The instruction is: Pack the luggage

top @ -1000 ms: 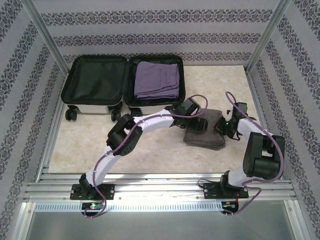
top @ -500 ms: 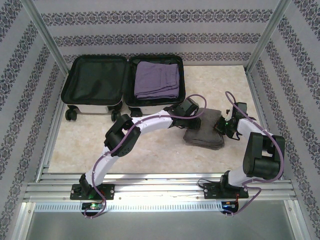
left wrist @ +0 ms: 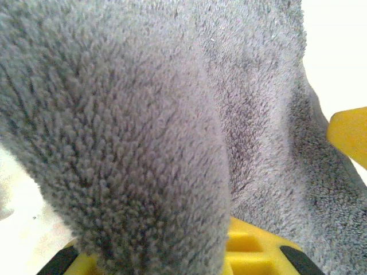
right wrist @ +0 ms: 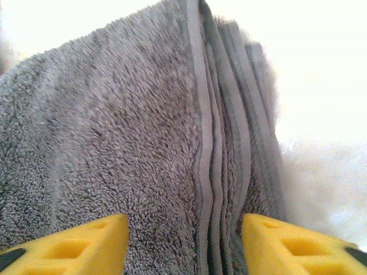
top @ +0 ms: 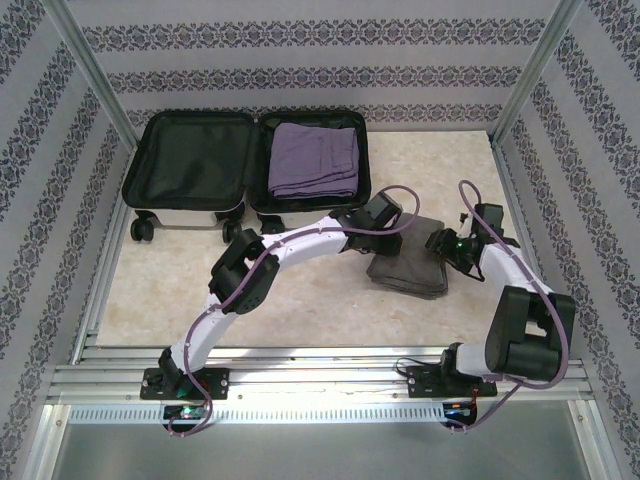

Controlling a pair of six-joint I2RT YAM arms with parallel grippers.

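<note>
Since a second ago the left fingers [left wrist: 252,255] have closed and the right fingers [right wrist: 74,243] have sprung apart. Now the left fingers pinch a raised fold of the grey towel [top: 412,270], which bulges up over them in the left wrist view. The right fingers stand open, straddling the towel's stacked hemmed edge without gripping it. The towel lies on the tabletop [top: 300,300] toward its right edge. The luggage [top: 190,160] lies open flat at the far left corner, with folded purple clothes [top: 313,160] in its right half and black lining showing in its left.
</note>
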